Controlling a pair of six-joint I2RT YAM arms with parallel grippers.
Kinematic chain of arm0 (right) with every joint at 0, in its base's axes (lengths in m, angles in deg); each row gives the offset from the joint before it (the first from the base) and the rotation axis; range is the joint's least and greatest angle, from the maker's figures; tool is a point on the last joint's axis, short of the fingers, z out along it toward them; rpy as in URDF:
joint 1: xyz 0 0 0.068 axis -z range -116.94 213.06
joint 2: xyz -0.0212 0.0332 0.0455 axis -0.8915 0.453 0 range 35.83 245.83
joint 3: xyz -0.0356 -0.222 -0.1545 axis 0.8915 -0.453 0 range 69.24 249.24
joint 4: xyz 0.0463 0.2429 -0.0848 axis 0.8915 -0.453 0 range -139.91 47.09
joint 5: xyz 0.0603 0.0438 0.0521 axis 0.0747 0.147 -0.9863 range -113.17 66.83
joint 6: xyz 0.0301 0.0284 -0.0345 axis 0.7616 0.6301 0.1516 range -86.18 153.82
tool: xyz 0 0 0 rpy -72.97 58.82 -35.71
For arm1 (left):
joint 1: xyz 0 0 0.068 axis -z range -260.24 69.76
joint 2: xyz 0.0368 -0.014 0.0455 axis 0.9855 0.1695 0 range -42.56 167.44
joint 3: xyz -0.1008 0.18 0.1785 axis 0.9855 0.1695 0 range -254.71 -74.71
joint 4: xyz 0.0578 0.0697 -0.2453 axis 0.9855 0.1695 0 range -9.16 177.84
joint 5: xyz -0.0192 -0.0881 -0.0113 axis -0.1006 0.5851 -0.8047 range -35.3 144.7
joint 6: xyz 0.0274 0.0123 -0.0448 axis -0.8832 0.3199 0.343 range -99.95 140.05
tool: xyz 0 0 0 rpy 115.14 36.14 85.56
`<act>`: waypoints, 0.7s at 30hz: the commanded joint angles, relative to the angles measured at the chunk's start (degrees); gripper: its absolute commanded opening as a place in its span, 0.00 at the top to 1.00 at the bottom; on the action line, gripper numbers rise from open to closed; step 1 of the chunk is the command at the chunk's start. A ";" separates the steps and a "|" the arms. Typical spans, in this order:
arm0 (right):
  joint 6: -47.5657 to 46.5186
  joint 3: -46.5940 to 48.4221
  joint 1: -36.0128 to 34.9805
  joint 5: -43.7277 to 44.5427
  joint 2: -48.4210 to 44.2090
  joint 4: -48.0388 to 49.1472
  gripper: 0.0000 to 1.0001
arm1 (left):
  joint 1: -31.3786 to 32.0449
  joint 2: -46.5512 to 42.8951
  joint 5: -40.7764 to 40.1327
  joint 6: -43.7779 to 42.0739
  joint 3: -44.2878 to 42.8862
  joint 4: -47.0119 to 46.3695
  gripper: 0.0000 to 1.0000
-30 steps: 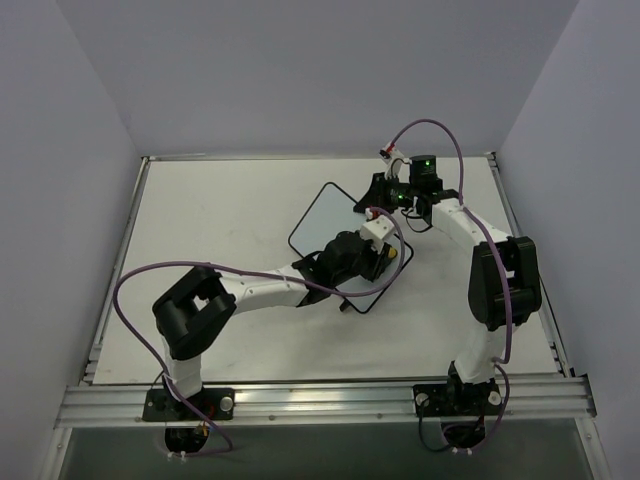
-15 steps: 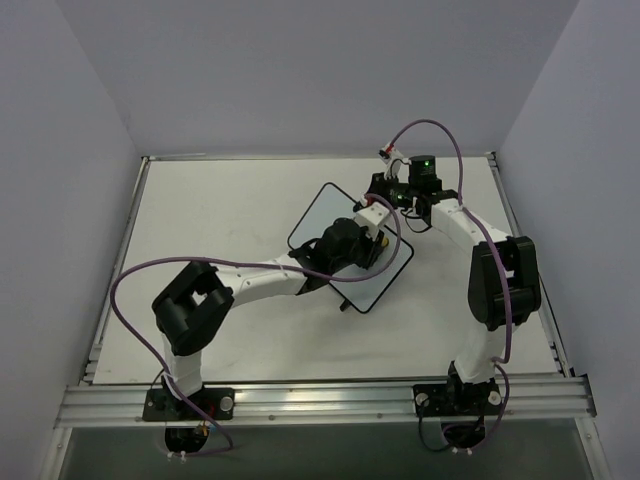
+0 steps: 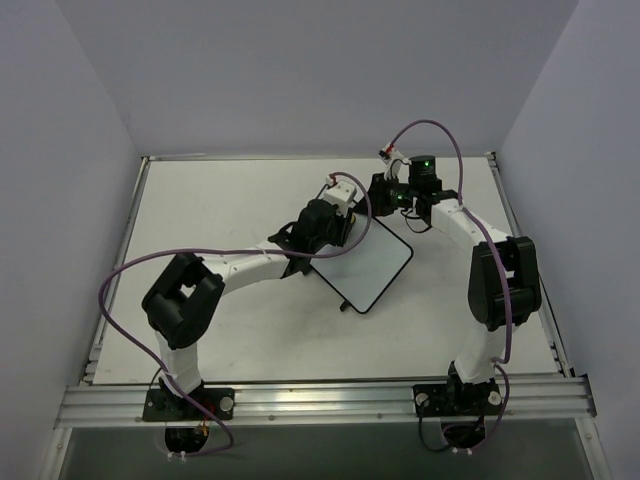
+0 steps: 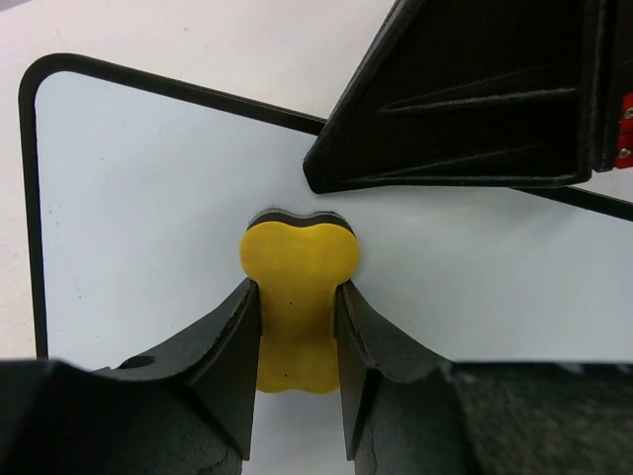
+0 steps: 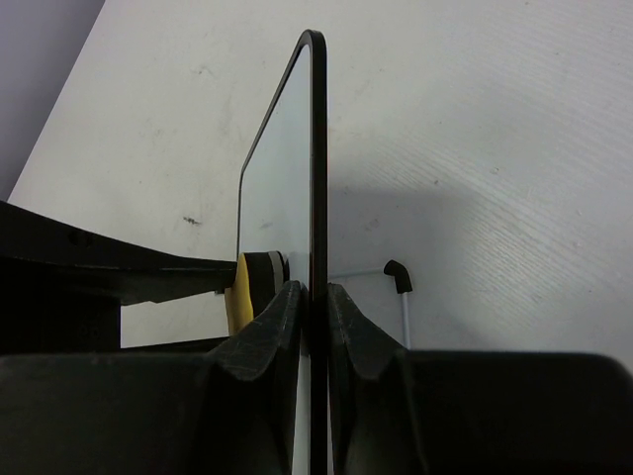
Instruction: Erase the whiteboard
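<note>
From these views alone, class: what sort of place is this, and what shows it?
Probably a robotics lab test cell: two robot arms mounted on a metal rail, a white table boxed in by plain walls, a whiteboard and yellow eraser in their grip.

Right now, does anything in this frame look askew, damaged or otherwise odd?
Nothing stands out. The whiteboard stands tilted and diagonal on the table, but the right gripper clamps its frame while the left gripper holds a yellow eraser against its face. No marks show on the visible surface.
</note>
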State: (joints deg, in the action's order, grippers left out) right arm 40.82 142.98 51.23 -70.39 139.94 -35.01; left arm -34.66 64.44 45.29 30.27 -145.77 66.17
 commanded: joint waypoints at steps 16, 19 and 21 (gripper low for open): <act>-1.29 0.01 -1.79 -3.58 -3.04 -1.13 1.00 | 12.07 -1.18 1.15 -0.73 8.66 -5.89 0.98; -1.21 0.01 -1.87 -3.67 -3.04 -1.13 1.00 | 10.41 -1.53 -0.69 0.32 9.37 -4.93 0.98; -1.38 0.01 -1.87 -3.58 -3.13 -1.31 1.00 | 7.86 -1.27 -0.87 1.03 9.46 -4.14 0.98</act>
State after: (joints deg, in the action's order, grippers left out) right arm 40.74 142.98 51.18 -70.57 139.94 -35.07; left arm -23.73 62.70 44.53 29.63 -137.93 57.75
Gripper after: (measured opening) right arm 0.091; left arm 0.398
